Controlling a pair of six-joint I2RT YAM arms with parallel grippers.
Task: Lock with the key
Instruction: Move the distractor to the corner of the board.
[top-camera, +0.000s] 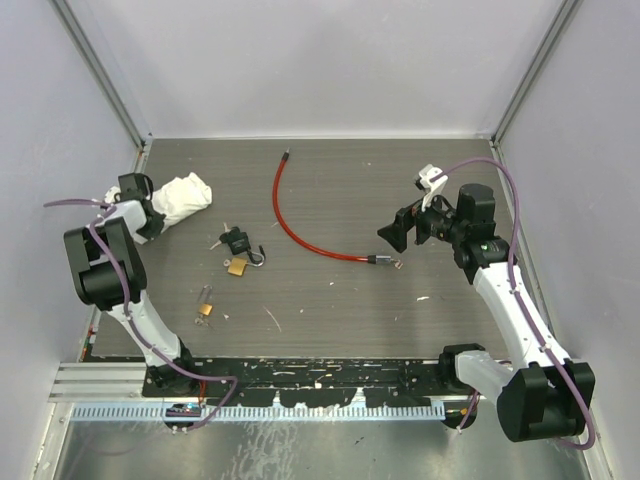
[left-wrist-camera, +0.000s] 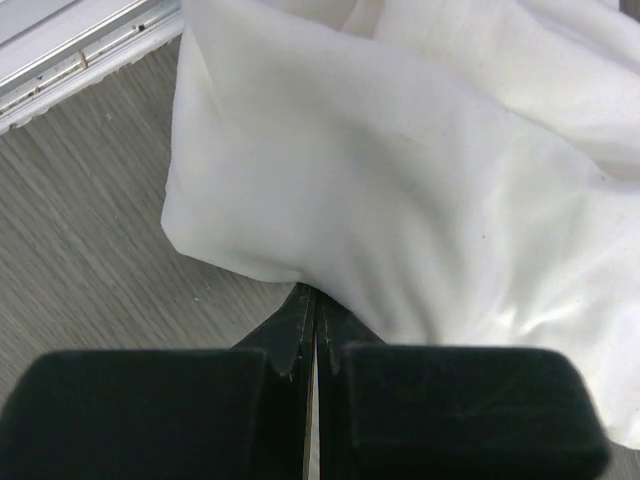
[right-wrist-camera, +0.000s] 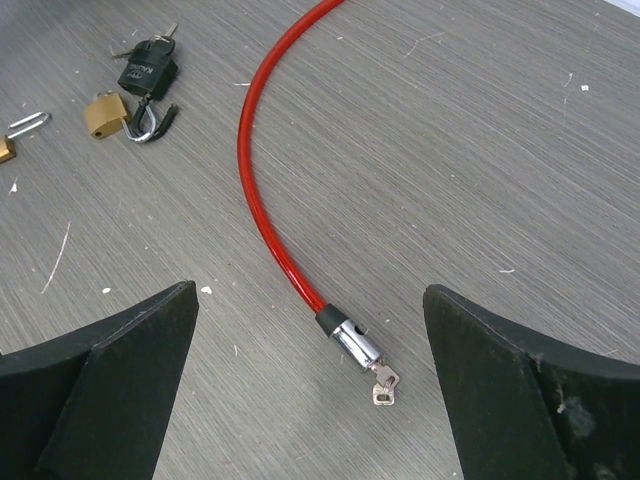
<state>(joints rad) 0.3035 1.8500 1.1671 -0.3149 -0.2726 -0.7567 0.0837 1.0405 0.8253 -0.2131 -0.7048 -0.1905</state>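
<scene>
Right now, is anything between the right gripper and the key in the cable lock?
Nothing visible is in the way. The right gripper is open, and its wrist view shows the key in the end of the cable lock between its fingers, with only bare table around it. The padlock lies well aside.
</scene>
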